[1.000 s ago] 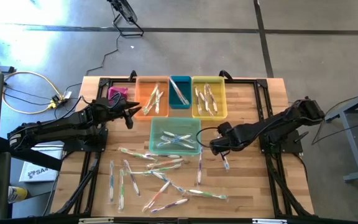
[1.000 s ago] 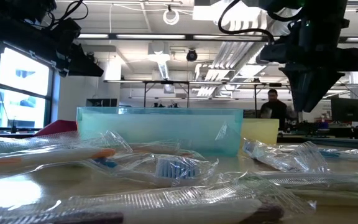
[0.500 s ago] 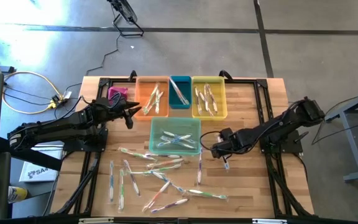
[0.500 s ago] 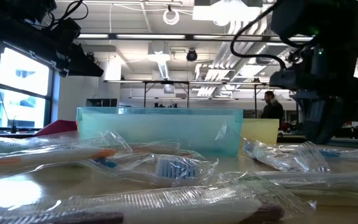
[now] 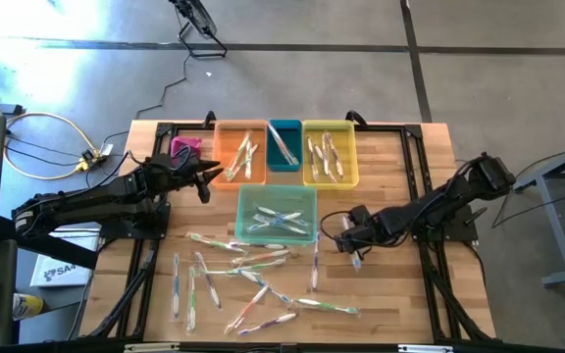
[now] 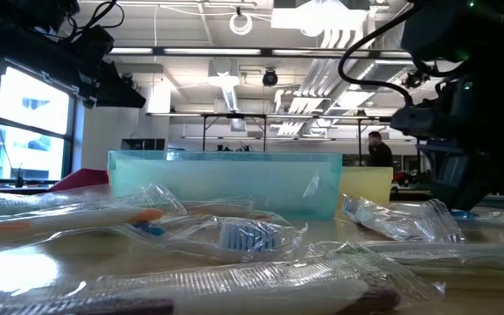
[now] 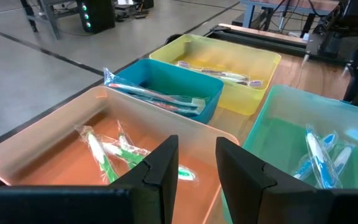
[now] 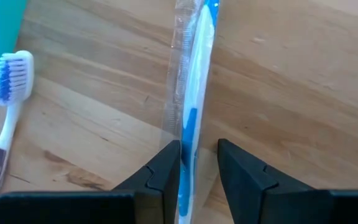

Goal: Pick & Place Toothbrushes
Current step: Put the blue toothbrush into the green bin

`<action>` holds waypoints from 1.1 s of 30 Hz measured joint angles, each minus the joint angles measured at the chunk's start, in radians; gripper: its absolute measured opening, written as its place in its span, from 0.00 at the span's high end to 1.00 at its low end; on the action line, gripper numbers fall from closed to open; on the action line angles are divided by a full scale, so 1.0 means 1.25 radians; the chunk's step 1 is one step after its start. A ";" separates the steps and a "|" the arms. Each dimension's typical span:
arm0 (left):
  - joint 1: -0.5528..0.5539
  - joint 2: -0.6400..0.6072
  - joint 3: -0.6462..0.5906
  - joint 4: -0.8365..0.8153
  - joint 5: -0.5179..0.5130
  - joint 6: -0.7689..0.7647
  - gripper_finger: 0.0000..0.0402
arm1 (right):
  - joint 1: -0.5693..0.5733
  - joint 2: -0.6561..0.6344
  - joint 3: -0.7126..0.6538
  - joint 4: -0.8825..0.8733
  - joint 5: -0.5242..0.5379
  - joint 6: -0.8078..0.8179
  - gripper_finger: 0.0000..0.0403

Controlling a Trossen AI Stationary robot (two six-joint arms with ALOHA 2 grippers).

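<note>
The right gripper [image 8: 197, 171] is low over the wooden table [image 5: 390, 294], just right of the pale green bin [image 5: 277, 214], with its two fingers set a little apart and a wrapped blue-and-white toothbrush [image 8: 194, 81] lying on the wood between them; the left finger looks to touch the wrapper, but whether the brush is truly clamped cannot be told. Beside it in the right wrist view lies a second toothbrush [image 8: 5, 106] with blue bristles, next to the corner of a teal-coloured bin. The left gripper [image 7: 194, 162] hangs above the orange bin [image 7: 55, 155], fingers slightly apart with nothing between them. From above, the orange bin, the small teal bin [image 5: 283, 144] and the yellow bin [image 5: 330, 152] stand in a row at the far edge, each holding a few toothbrushes, and the pale green bin in front of them holds several blue ones. A scatter of loose toothbrushes [image 5: 253, 284] in clear wrappers lies on the table nearer the front, pale with green, pink, orange and blue accents. A pink object [image 5: 185, 148] sits left of the orange bin.
</note>
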 joint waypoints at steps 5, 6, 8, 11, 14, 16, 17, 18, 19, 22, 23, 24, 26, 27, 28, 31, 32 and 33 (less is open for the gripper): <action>0.000 0.000 0.000 0.000 0.000 0.000 0.74 | 0.006 0.001 -0.001 0.002 0.002 -0.003 0.75; 0.000 0.000 0.000 0.000 0.000 0.000 0.74 | 0.006 0.001 -0.001 0.002 0.002 -0.003 0.75; 0.000 0.000 0.000 0.000 0.000 0.000 0.74 | 0.006 0.001 -0.002 0.002 0.003 -0.003 0.77; 0.000 0.000 0.000 0.000 0.000 0.000 0.74 | 0.006 0.002 -0.002 -0.001 0.006 -0.003 0.82; 0.000 0.000 0.000 0.000 0.000 0.000 0.74 | 0.006 0.002 -0.003 -0.004 0.006 -0.003 0.88; 0.000 0.000 0.000 0.000 0.000 0.000 0.74 | 0.007 0.002 -0.003 -0.003 0.006 -0.002 0.92; 0.000 0.000 0.000 0.000 0.000 0.000 0.74 | 0.007 0.002 -0.003 -0.001 0.006 -0.002 0.94; 0.000 0.000 0.000 0.000 0.000 0.000 0.74 | 0.007 0.002 -0.003 0.001 0.005 -0.003 0.95; 0.000 0.000 0.000 0.000 0.000 0.000 0.74 | 0.007 0.002 -0.003 0.004 0.005 -0.003 0.97; 0.000 0.000 0.000 0.000 0.000 0.000 0.74 | 0.007 0.002 -0.003 0.008 0.004 -0.006 0.97; 0.000 0.000 0.000 0.000 0.000 0.000 0.74 | 0.007 0.002 -0.003 0.008 0.004 -0.006 0.97; 0.000 0.000 0.000 0.000 0.000 0.000 0.74 | 0.007 0.002 -0.003 0.008 0.004 -0.006 0.97; 0.000 0.000 0.000 0.000 0.000 0.000 0.74 | 0.007 0.002 -0.003 0.008 0.004 -0.007 0.97; 0.000 0.000 0.000 0.000 0.000 0.000 0.74 | 0.007 0.002 -0.003 0.008 0.004 -0.007 0.98; 0.000 0.000 0.000 0.000 0.000 0.000 0.74 | 0.007 0.002 -0.002 0.008 0.004 -0.008 0.98; 0.000 0.000 0.000 0.000 0.000 0.000 0.74 | 0.007 0.002 -0.002 0.008 0.004 -0.009 0.98; 0.000 0.000 0.000 0.000 0.000 0.000 0.74 | 0.007 0.003 -0.002 0.008 0.004 -0.009 0.98; 0.000 0.000 0.000 0.000 0.000 0.000 0.74 | 0.007 0.003 -0.002 0.008 0.004 -0.009 0.98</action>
